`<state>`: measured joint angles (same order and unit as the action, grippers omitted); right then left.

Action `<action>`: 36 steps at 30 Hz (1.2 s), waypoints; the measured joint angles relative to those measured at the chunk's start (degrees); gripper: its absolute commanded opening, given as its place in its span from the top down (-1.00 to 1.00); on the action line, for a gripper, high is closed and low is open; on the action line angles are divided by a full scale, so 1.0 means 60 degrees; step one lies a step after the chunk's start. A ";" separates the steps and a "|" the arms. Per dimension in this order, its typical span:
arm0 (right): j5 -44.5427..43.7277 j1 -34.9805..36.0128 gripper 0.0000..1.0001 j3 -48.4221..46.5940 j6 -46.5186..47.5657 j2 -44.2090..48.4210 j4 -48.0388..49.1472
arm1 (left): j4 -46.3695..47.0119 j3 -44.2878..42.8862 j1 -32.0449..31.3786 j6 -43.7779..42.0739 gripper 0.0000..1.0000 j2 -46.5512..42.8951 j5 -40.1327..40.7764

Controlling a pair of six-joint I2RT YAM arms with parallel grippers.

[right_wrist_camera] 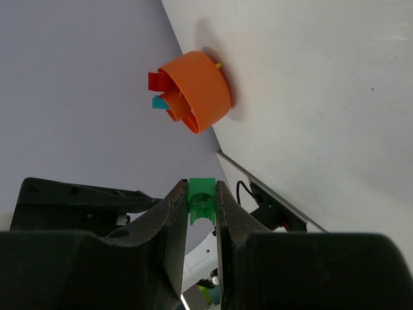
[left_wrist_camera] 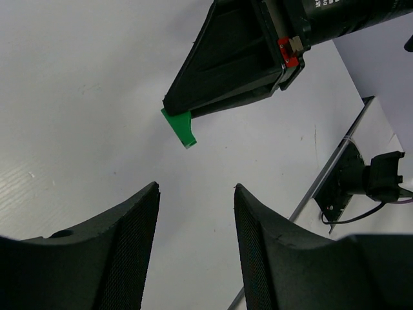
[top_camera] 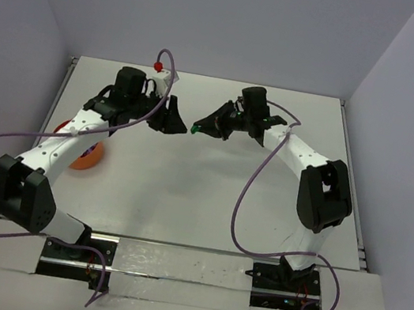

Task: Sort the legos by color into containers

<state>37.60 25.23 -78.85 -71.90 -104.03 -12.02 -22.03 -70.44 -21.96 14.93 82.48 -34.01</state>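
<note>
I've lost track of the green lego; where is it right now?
The green lego is pinched between the fingers of the right gripper, held over mid-table in the top view, just right of the open left gripper.

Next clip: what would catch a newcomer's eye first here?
A small green plastic lego brick is pinched in the right gripper near the centre of the table, with the left gripper facing it, open and empty. At its left, under the left arm, a round orange plastic bowl holds a red brick and a teal brick.
</note>
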 measured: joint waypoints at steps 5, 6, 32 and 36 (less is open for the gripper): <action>0.0022 0.0000 1.00 0.0006 -0.0280 0.0000 0.0031 | -0.0057 -0.0412 -0.0408 -0.0019 -0.10 0.0507 0.0252; 0.0056 0.0000 1.00 0.0020 -0.0340 0.0000 0.0078 | -0.0062 -0.0521 -0.0473 -0.0026 -0.10 0.0606 0.0315; 0.0451 0.0022 1.00 0.0408 -0.0871 0.0000 0.0864 | -0.0468 -0.1266 -0.0906 -0.0204 0.03 0.1362 0.1332; 0.0464 0.0022 1.00 0.0408 -0.0871 0.0000 0.0873 | -0.0630 -0.1266 -0.0907 -0.0275 0.11 0.1362 0.1464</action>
<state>40.38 25.36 -76.40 -77.12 -104.03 -6.79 -25.81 -78.04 -27.40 13.28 90.65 -25.22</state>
